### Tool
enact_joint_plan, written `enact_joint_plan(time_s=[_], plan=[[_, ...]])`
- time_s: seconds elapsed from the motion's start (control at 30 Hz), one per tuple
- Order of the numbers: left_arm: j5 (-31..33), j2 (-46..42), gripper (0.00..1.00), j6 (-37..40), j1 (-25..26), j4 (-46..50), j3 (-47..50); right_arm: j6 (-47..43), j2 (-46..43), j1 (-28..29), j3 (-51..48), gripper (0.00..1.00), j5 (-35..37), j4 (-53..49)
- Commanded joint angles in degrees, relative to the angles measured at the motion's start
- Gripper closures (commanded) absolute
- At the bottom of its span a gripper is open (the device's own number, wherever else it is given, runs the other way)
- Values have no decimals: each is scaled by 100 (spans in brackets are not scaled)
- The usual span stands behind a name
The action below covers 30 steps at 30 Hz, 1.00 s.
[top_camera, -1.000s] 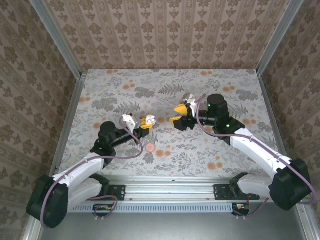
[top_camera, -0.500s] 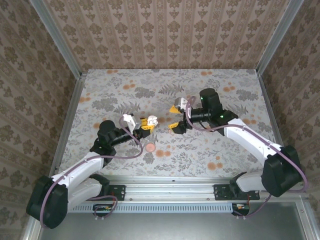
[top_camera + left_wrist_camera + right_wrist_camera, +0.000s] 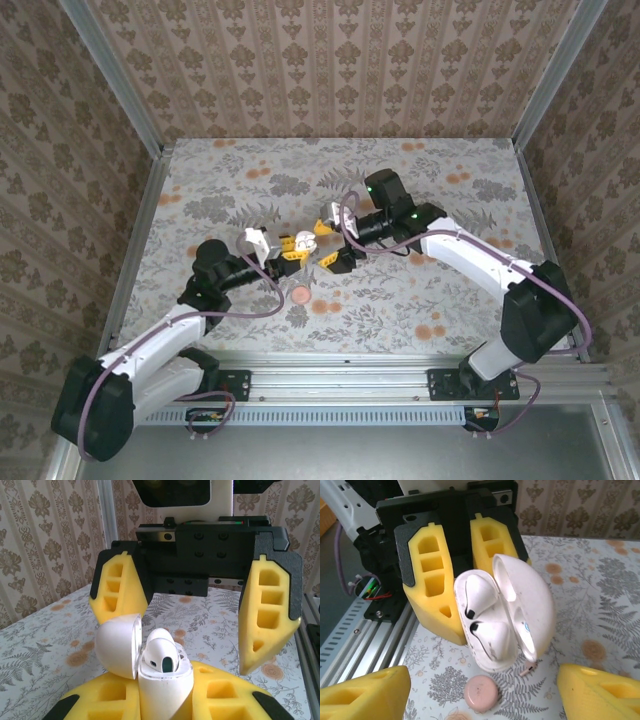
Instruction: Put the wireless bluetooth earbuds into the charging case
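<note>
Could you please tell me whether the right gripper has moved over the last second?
Yes: the right gripper has swung left, ending nearer the pink disc.

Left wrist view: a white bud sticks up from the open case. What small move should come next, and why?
Probably the open right gripper should ease in and push the lid shut. The white case, held in the shut left gripper, has its lid open, and both buds look seated.

A lab robot cell: aluminium frame posts hold wallpaper panels around a flower-printed worktop; a slotted rail carries the left arm and the right arm.
</note>
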<state>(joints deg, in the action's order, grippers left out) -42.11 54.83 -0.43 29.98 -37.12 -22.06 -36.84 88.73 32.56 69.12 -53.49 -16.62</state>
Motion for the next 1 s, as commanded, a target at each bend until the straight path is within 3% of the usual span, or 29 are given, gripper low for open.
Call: enact_joint_plan(time_s=[0.0,0.27,0.53,0.8,0.97], plan=[[-150,-125,94,21,43,52,-175,-410,153,81,299,23,-369,-371],[-98,-271,94,143,43,299,-175,-905,195,148,488,30,-783,-660],[10,-313,94,224,43,408,-162,-1203,-307,-68,206,55,-1084,-632],[-58,-323,94,222,43,422,-191,-815,-302,-153,170,55,-705,-175],[-103,-318,94,229,52,443,-230,-1200,66,-84,666,55,-844,-751]])
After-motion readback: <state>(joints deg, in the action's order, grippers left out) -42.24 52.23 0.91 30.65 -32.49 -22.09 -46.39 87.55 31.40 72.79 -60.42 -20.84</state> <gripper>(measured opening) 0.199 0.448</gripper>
